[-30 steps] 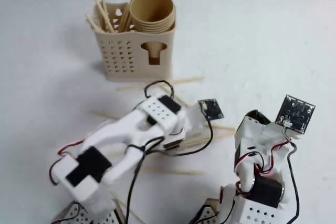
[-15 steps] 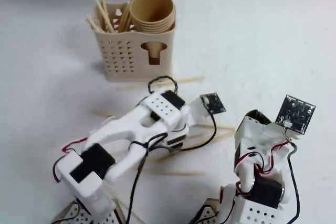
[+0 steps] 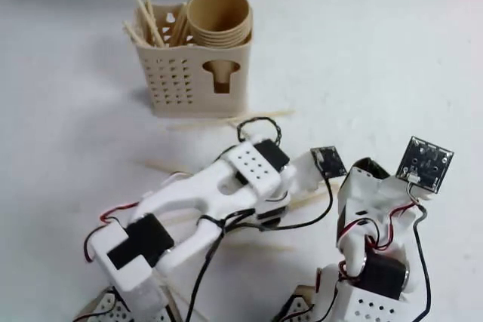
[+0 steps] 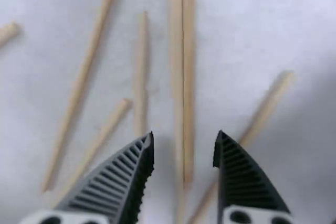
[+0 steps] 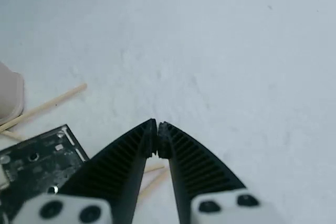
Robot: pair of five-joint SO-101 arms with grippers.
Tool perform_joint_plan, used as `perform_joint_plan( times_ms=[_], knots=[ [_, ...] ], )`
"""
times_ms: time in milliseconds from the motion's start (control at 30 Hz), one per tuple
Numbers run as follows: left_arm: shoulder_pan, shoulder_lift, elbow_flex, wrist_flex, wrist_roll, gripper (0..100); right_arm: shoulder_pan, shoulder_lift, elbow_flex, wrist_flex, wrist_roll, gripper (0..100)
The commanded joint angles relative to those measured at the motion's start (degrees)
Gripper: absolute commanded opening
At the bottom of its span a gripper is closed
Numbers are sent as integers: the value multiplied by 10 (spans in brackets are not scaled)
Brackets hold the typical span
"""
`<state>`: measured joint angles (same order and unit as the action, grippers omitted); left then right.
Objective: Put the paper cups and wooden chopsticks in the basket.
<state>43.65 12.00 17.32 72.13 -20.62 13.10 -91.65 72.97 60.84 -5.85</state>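
Chopsticks (image 4: pixel 187 66) under open left gripper (image 4: pixel 184 139)

Its jaws stand apart just above two loose sticks on the table (image 3: pixel 377 58), holding nothing. The right gripper (image 5: pixel 157 125) is closed and empty. Paper cups (image 3: pixel 219 16) sit stacked in the basket (image 3: pixel 170 84).

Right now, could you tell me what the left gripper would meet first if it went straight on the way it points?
Probably the two wooden chopsticks lying side by side on the table, straight ahead of the open left gripper; depth is unclear.
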Motion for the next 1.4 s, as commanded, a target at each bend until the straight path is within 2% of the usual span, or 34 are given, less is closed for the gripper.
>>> perform_joint_plan(
  times_ms=[0, 233, 433, 667, 800, 1100, 1367],
  knots=[
    [-6, -6, 31, -55, 6, 224, 6, -2, -4, 9, 0, 19],
    [-9, -6, 52, -71, 11, 202, 6, -2, -4, 9, 0, 19],
    [-5, 29, 39, -73, 7, 17, 6, -2, -4, 9, 0, 19],
    [-4, 27, 23, -36, 4, 23, 6, -2, -4, 9, 0, 19],
    [-4, -37, 25, 0, -19, 23, 6, -2, -4, 9, 0, 19],
    [-14, -181, 20, 60, -18, 23, 6, -2, -4, 9, 0, 19],
    [-109, -284, -3, 62, -18, 23, 6, -2, -4, 9, 0, 19]
  ],
)
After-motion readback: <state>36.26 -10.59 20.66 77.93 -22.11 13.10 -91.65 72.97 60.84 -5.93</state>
